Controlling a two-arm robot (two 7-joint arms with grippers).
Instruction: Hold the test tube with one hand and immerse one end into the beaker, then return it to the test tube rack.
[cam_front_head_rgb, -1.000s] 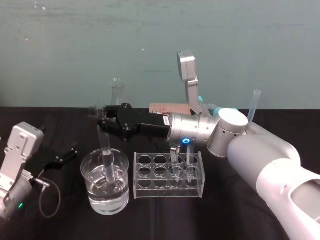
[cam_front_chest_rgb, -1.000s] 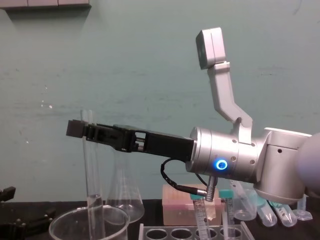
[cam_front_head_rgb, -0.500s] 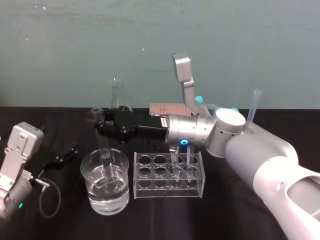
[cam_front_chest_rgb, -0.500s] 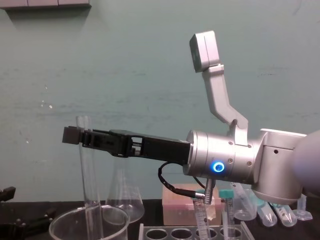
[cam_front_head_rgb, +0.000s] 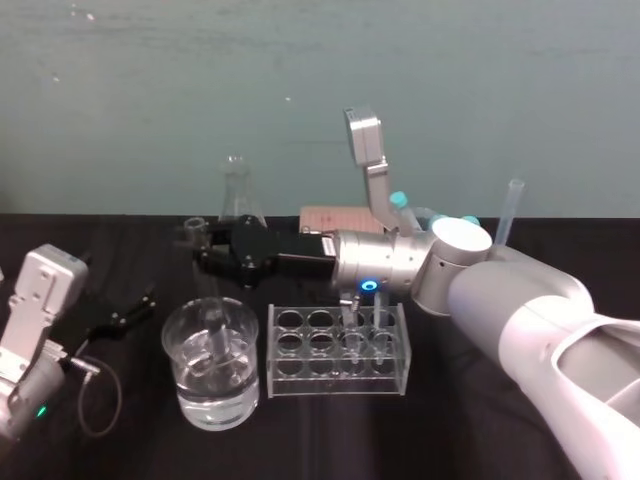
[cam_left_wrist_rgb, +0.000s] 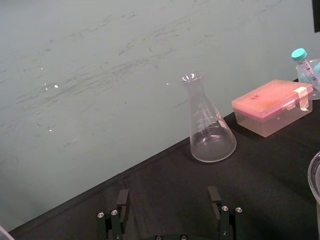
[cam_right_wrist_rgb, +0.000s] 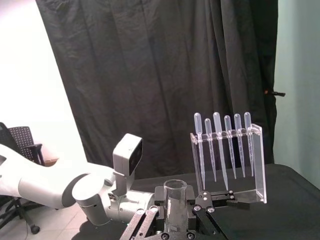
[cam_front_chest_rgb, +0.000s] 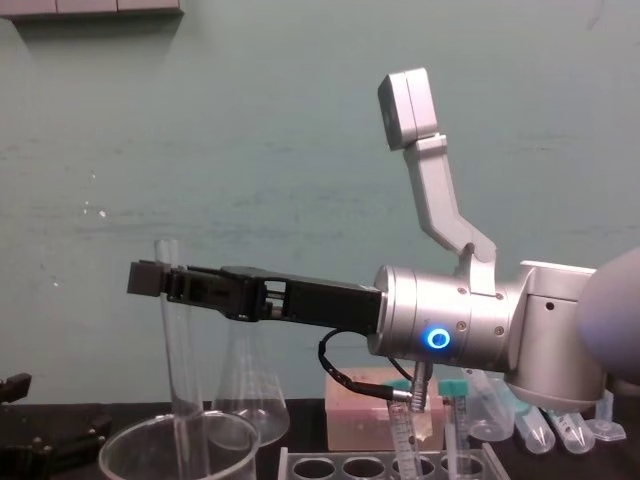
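Right claw clamped on test tube — long, clear, uncapped, lower end inside beaker; left claw parked, apart.

Compared with a second ago, the right gripper has come down and moved a little toward the robot's left, as seen in the chest view, carrying the test tube with it. The tube's open top now sits lower against the wall behind. The tube, which stood nearly upright before, now leans slightly, its top tipped to the left. In the head view the right gripper sits closer above the beaker, and more of the test tube has sunk below the beaker's rim.
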